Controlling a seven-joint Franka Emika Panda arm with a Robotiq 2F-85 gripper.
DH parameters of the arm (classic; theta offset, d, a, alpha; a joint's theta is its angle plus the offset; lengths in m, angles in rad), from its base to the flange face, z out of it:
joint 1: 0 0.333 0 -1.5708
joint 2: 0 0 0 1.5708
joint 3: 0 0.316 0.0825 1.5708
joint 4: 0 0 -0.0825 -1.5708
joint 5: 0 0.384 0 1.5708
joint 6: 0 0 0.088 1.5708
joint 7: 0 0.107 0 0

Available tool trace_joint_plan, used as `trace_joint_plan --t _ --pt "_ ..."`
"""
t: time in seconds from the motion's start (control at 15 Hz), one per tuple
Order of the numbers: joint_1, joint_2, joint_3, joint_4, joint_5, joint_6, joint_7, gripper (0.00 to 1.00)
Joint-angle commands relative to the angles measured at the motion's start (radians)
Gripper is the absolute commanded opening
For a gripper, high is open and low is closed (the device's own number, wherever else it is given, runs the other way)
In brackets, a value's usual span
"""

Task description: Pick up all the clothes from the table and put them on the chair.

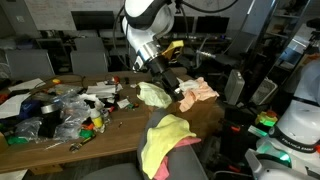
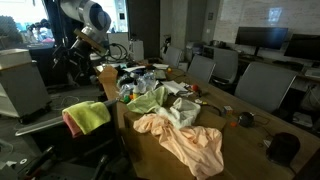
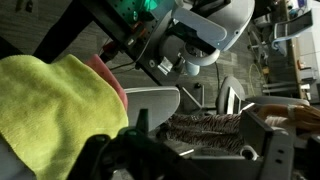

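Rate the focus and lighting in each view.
Wrist view: yellow cloth close and soft, foreground dark. In an exterior view the arm glares white in a dim room; in an exterior view the peach cloth is lit, surroundings murky.

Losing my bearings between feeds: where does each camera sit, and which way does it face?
Exterior view: on the chair side, facing across the table; the arm reaches down from above.
Exterior view: off the table's end, facing along it; arm at upper left.
Wrist view: on the wrist, facing the chair; fingers at the bottom edge.
All three share the yellow-green cloth on the chair.
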Motion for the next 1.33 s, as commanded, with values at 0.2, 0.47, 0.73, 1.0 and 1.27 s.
trace_joint_plan --t 0.2,0.47,0.73,1.0,1.27 --pt "-0.064 -0.031 -0.055 0.01 0.072 0.011 0.019 1.0" --pt "-0.119 -0.037 -0.137 0.016 0.03 0.107 0.076 1.0" --pt "-0.179 -0.016 -0.204 0.012 0.024 0.239 0.138 1.0" --pt "-0.215 0.011 -0.241 -0.026 0.027 0.394 0.257 1.0" --pt "-0.224 0.053 -0.26 -0.08 0.025 0.539 0.417 1.0"
